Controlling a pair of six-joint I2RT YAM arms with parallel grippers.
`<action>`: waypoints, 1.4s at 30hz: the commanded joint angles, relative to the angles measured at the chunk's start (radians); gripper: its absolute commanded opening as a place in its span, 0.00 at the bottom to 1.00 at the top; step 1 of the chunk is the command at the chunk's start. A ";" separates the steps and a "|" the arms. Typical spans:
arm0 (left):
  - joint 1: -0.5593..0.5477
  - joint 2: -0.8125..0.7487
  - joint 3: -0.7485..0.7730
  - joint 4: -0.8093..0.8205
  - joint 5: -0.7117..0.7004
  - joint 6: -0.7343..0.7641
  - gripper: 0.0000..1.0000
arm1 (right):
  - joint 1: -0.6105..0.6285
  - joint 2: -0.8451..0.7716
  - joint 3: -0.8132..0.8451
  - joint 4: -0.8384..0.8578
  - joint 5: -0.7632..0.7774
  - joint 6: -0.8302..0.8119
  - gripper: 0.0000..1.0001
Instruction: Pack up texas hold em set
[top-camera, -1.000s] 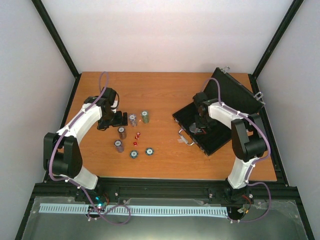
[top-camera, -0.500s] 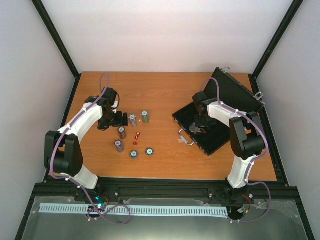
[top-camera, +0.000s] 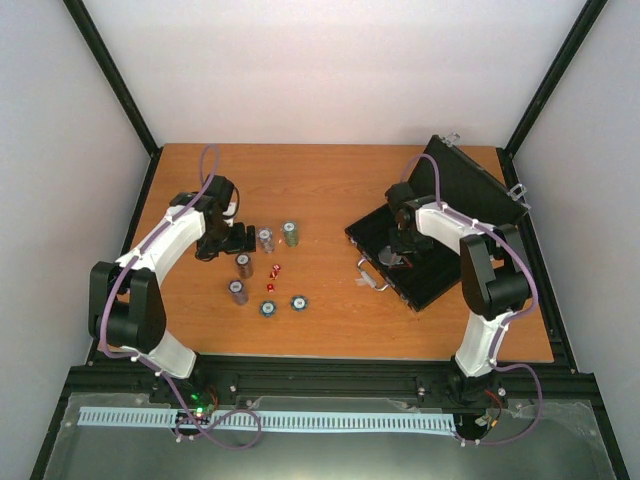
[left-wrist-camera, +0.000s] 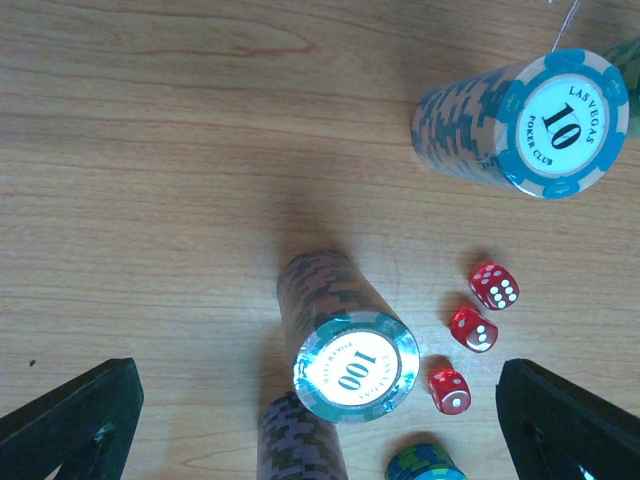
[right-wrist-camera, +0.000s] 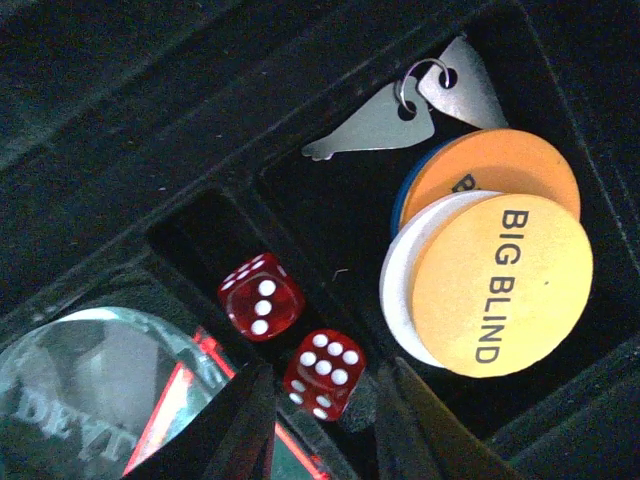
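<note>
The black case (top-camera: 440, 278) of the texas hold em set lies open at the right, its lid (top-camera: 470, 185) leaning back. My right gripper (top-camera: 400, 250) reaches into it. In the right wrist view, its jaws (right-wrist-camera: 335, 425) stand slightly apart around a red die (right-wrist-camera: 323, 373), with a gap at the right finger. A second die (right-wrist-camera: 261, 296) lies beside it. My left gripper (top-camera: 238, 237) is wide open over the chip stacks. Between its fingers stands a "100" stack (left-wrist-camera: 345, 345). Three red dice (left-wrist-camera: 473, 329) lie to its right, and a "10" stack (left-wrist-camera: 520, 125) is farther off.
A "BIG BLIND" disc (right-wrist-camera: 500, 285), an orange disc (right-wrist-camera: 490, 175) and keys (right-wrist-camera: 385, 120) share the case compartment. More chip stacks (top-camera: 290, 233) (top-camera: 238, 292) and two flat chips (top-camera: 268, 308) (top-camera: 298, 302) sit on the table. The case handle (top-camera: 375, 280) points toward them.
The right gripper's jaws have spread a little around the die in the case. The left arm held still.
</note>
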 joint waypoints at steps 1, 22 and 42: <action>-0.004 -0.009 0.030 0.006 0.008 0.004 1.00 | -0.009 -0.074 0.038 -0.001 -0.034 -0.004 0.35; -0.004 -0.024 0.040 0.006 0.006 -0.011 1.00 | 0.383 0.185 0.507 -0.102 -0.359 -0.133 0.70; -0.004 -0.064 0.015 -0.010 -0.012 0.009 1.00 | 0.530 0.485 0.773 -0.119 -0.510 -0.104 0.66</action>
